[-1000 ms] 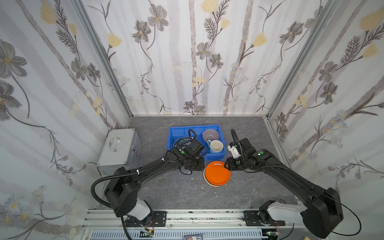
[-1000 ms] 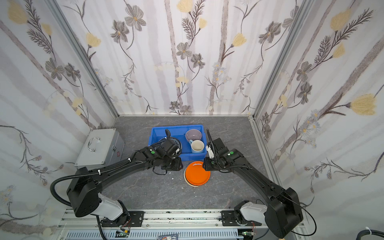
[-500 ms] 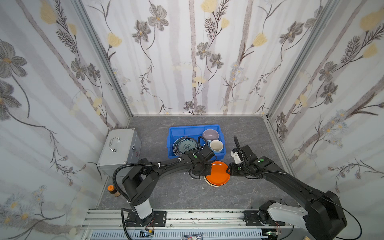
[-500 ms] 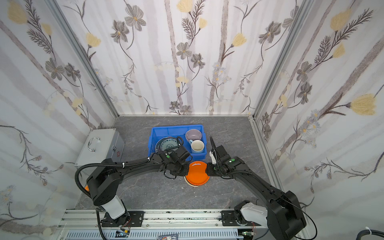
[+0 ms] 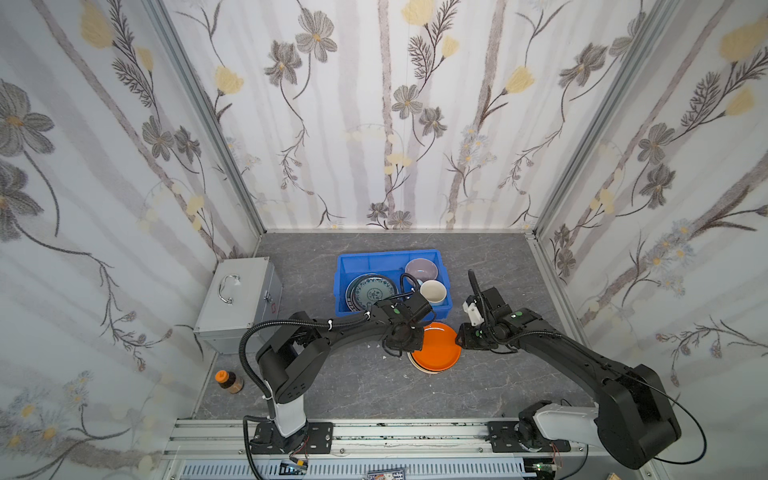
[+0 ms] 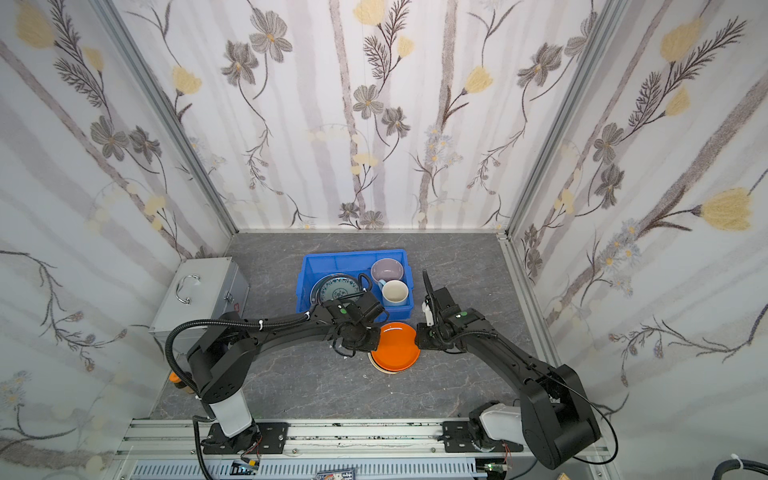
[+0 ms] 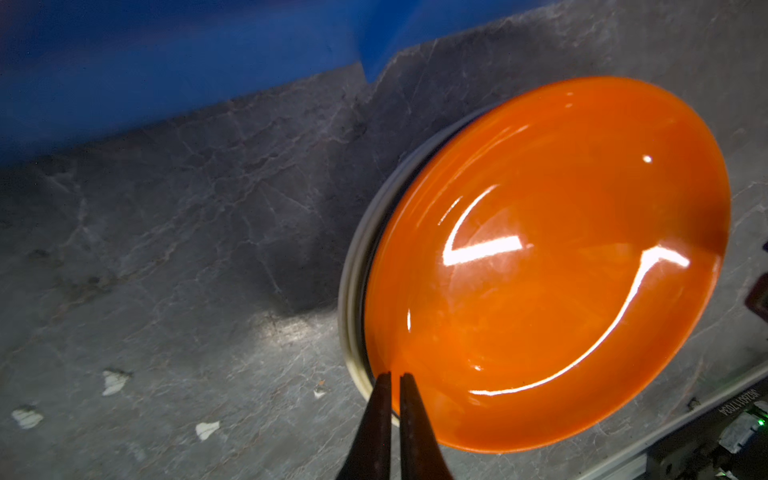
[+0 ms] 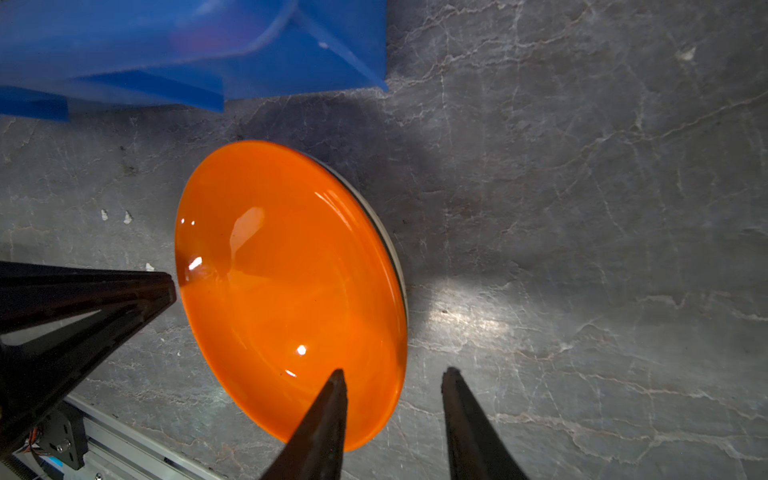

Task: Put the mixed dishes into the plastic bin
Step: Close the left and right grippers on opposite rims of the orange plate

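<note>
An orange plate (image 5: 436, 347) (image 6: 395, 347) tops a small stack on the table just in front of the plastic bin (image 5: 374, 255) (image 6: 345, 254). A cream plate (image 7: 353, 282) (image 8: 390, 249) shows beneath it. My left gripper (image 7: 395, 376) (image 5: 417, 338) is shut on the orange plate's (image 7: 540, 270) left rim, and that side still rests on the stack. My right gripper (image 8: 392, 372) (image 5: 459, 338) is open and straddles the plate's (image 8: 291, 291) right rim, one finger over the plate and one over the table. The bin holds a teal-patterned plate (image 5: 370, 291), a lilac bowl (image 5: 421, 269) and a pale blue mug (image 5: 433, 292).
A grey metal case (image 5: 237, 295) with a handle stands at the left wall. A small brown bottle with an orange cap (image 5: 227, 380) sits near the front left corner. An aluminium rail (image 5: 374, 432) runs along the front edge. Flowered walls close in three sides.
My left gripper moved from the bin's front edge to the orange plate's left rim and closed on it. My right gripper shifted towards the front, to the plate's right rim.
</note>
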Action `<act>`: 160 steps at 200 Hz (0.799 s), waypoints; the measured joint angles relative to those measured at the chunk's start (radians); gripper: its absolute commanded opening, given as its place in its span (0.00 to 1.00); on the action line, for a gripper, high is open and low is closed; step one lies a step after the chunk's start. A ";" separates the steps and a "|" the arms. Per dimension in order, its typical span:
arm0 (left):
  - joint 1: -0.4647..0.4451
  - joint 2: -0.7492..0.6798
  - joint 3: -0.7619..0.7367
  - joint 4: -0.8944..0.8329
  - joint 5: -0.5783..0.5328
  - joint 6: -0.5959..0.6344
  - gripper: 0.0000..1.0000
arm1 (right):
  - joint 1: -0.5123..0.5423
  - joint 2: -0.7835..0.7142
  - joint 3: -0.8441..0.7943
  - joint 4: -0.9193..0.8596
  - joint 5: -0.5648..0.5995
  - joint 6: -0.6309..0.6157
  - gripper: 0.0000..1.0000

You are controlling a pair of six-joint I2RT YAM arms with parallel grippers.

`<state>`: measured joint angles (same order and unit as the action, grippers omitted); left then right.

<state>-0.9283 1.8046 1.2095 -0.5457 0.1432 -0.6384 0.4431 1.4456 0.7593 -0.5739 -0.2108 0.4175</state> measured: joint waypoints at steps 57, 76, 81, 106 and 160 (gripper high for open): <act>0.014 0.035 0.024 0.024 0.000 0.011 0.06 | -0.017 0.045 0.034 0.003 -0.020 -0.021 0.39; 0.019 0.050 0.031 0.042 -0.001 0.014 0.05 | -0.017 0.055 0.037 0.005 -0.034 -0.027 0.38; 0.019 0.053 0.032 0.047 -0.001 0.014 0.05 | -0.017 0.059 0.038 0.006 -0.041 -0.027 0.37; 0.019 0.068 0.035 0.072 0.000 0.023 0.03 | -0.018 0.071 0.038 0.018 -0.053 -0.031 0.36; 0.019 0.058 0.031 0.076 0.007 0.028 0.03 | -0.018 0.092 0.038 0.041 -0.078 -0.034 0.31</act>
<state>-0.9089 1.8629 1.2407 -0.4694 0.1505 -0.6102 0.4252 1.5372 0.7975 -0.5331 -0.2886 0.3840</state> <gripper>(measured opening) 0.050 0.321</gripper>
